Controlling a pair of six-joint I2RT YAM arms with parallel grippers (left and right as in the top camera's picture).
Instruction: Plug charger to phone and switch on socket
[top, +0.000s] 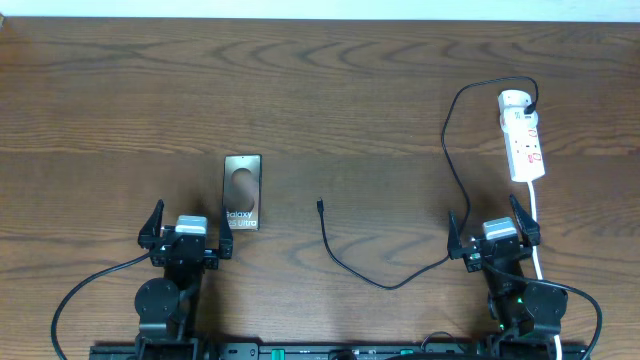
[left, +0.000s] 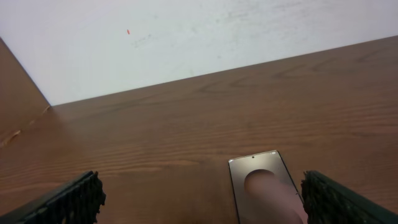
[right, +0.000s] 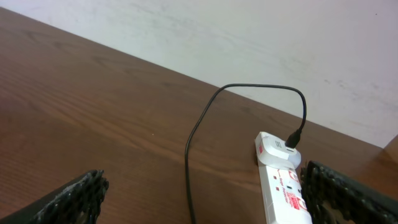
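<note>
On the table (top: 100, 100) ahead of my left arm, the phone (top: 243, 192) lies flat and face up, its lettered end nearest the left gripper (top: 190, 226) and a little toward the middle of the table. From the left wrist camera I see its far end (left: 261, 186) just inside the right-hand finger. That gripper is spread wide and holds nothing.

Over on my right, the right gripper (top: 490, 228) is also spread wide and empty. The socket (top: 524, 140) lies beyond it, lengthwise away from me, and its white cord (top: 535, 215) runs back past the gripper. The charger (top: 385, 288) is plugged into the far end of the socket, loops out to the left, comes down past the right gripper and curves across toward the middle. Its connector tip (top: 319, 206) rests on bare wood, near the phone but not touching it. The right wrist camera shows the cable (right: 261, 86) arching into the plug on the socket (right: 283, 180). I cannot tell whether the switches are on or off
</note>
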